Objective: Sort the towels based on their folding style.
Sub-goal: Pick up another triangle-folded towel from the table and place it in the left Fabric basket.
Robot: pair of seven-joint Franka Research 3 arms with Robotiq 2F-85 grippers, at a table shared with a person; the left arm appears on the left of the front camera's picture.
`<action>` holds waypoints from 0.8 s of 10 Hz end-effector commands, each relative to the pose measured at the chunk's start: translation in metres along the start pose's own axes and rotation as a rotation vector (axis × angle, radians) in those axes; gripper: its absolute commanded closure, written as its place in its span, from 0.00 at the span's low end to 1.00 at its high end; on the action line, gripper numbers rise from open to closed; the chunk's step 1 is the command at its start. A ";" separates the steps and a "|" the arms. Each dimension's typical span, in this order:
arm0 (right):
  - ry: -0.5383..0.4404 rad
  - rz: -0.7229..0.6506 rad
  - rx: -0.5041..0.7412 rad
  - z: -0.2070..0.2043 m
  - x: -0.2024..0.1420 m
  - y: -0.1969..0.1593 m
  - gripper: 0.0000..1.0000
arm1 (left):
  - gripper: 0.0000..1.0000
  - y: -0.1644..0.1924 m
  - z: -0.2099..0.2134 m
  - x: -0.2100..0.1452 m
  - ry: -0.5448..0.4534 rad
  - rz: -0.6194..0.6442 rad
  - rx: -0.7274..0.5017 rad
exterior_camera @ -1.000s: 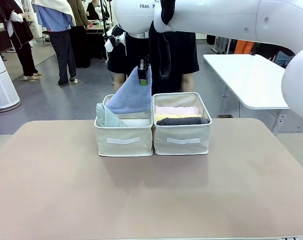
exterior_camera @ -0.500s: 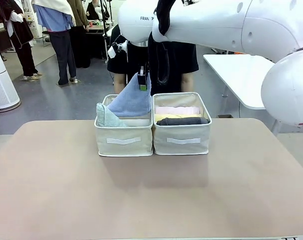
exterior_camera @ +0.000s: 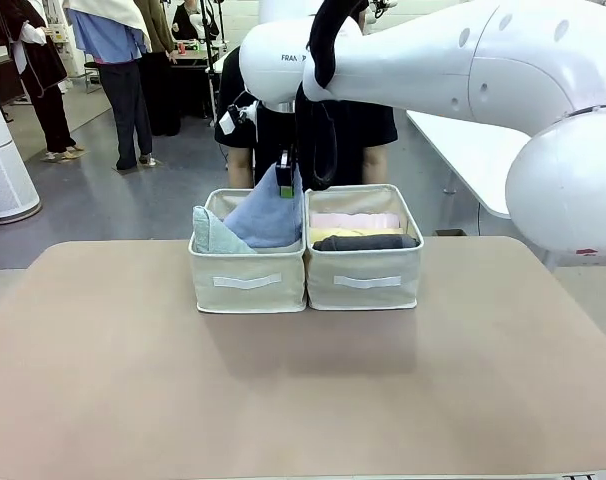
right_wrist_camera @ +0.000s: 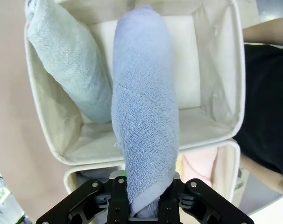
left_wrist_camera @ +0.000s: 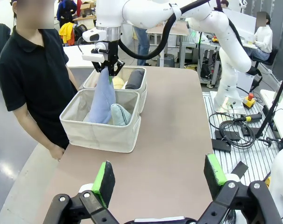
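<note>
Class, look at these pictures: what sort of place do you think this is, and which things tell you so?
Probably a robotics lab or test hall. A white robot arm works at a table, cables and an emergency stop button lie on a metal platform beside it, and people stand about in the background.

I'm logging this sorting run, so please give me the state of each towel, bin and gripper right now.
Lavender-blue cone-folded terry towel: held by its tip, lower end inside the left bin.
Pale mint-blue cone towel: lying in the left bin.
Left beige fabric bin: upright.
Right beige fabric bin: upright, holding rolled towels.
Right gripper: shut on the lavender-blue towel.
Left gripper: open, empty.
</note>
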State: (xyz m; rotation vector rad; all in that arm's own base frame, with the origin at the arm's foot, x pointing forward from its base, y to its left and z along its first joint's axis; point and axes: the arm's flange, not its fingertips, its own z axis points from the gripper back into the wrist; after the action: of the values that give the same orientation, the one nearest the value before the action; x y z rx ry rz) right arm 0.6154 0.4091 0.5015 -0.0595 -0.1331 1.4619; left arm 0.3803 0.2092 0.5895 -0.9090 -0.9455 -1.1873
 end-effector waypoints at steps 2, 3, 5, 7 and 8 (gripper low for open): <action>0.011 0.013 0.056 -0.015 -0.001 -0.012 0.81 | 0.00 -0.002 0.000 -0.001 -0.009 -0.021 -0.002; 0.014 0.014 0.066 -0.023 -0.003 -0.013 0.81 | 0.00 -0.002 0.000 -0.001 -0.009 -0.021 -0.002; 0.022 0.015 0.084 -0.037 -0.004 -0.014 0.81 | 0.00 -0.002 0.000 -0.001 -0.009 -0.021 -0.002; 0.034 0.018 0.100 -0.049 -0.005 -0.015 0.81 | 0.00 -0.002 0.000 -0.001 -0.009 -0.021 -0.002; 0.037 0.028 0.107 -0.055 -0.005 -0.015 0.81 | 0.00 -0.002 0.000 -0.001 -0.009 -0.021 -0.002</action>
State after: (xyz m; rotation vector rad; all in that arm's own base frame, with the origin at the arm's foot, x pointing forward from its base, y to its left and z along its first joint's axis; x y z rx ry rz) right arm 0.6286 0.4063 0.4471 -0.0296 -0.0490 1.4649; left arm 0.3803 0.2092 0.5895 -0.9089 -0.9456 -1.1873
